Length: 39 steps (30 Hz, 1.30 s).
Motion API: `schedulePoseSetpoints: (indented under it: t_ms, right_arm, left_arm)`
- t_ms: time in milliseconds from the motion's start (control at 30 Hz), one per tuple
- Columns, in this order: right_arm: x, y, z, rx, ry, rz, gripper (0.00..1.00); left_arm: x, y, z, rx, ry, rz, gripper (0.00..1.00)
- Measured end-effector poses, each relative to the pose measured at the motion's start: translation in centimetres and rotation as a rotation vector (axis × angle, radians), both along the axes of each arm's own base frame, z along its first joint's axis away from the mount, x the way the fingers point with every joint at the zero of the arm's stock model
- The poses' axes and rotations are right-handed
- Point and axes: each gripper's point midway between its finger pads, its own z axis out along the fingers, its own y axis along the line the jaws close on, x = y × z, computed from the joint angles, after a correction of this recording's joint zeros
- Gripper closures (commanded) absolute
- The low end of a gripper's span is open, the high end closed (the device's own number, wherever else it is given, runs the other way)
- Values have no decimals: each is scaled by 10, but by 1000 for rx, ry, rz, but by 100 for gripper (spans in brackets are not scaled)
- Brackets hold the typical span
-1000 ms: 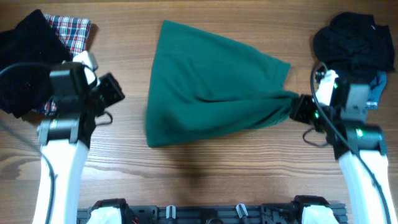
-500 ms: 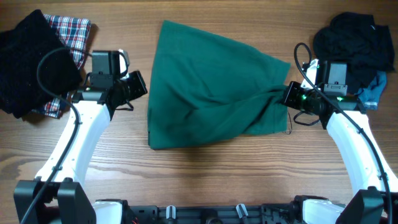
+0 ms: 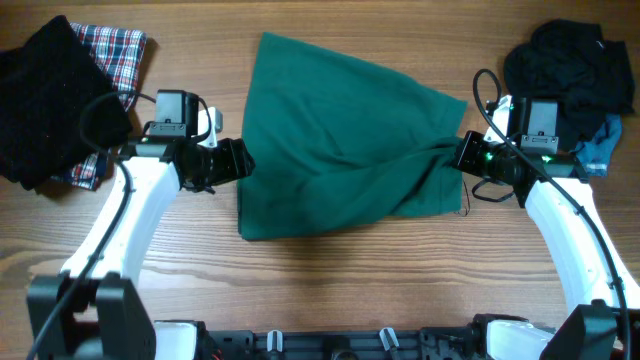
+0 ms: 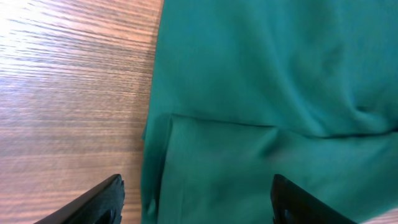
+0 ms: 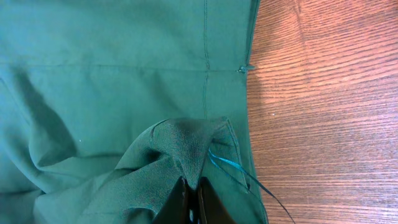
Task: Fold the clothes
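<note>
Overhead view: green cloth (image 3: 330, 140) lies mid-desk (image 3: 330, 290), gathered toward its right side. Right pincer (image 3: 466, 152) is clamped tight on a bunched fold at the cloth's right edge. Left pincer (image 3: 238, 160) is spread wide and empty at the cloth's left edge.

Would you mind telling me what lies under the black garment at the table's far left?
A red-and-white plaid cloth shows beneath the black garment, peeking out at its upper right and lower edge. How far it reaches underneath is hidden, as is anything else below.
</note>
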Motion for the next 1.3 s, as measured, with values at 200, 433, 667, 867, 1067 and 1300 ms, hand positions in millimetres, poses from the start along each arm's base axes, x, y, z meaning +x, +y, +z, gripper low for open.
schedulePoseSetpoints:
  t_ms: [200,433,667,867,1067,1300]
  right_arm:
    - [-1,0,-1,1,5,0,96]
    - [-1,0,-1,1,6,0,96]
    - [-1,0,-1,0,6,0,96]
    - [-1,0,-1,1,6,0,96]
    - [-1,0,-1,1,6,0,96]
    - [-1,0,-1,1,6,0,96]
  left_arm:
    - [6,-13,-47,-53,84,-76,23]
    - [1,-32,-51,-160,92,-172,23]
    - [-12,-35,-59,-179,151,-205,25]
    - [-25,-36,-64,-192,206,-229,76]
    - [-24,-47,-56,-267,188,-252,94]
    - [-24,-44,-58,-246,190,-251,71]
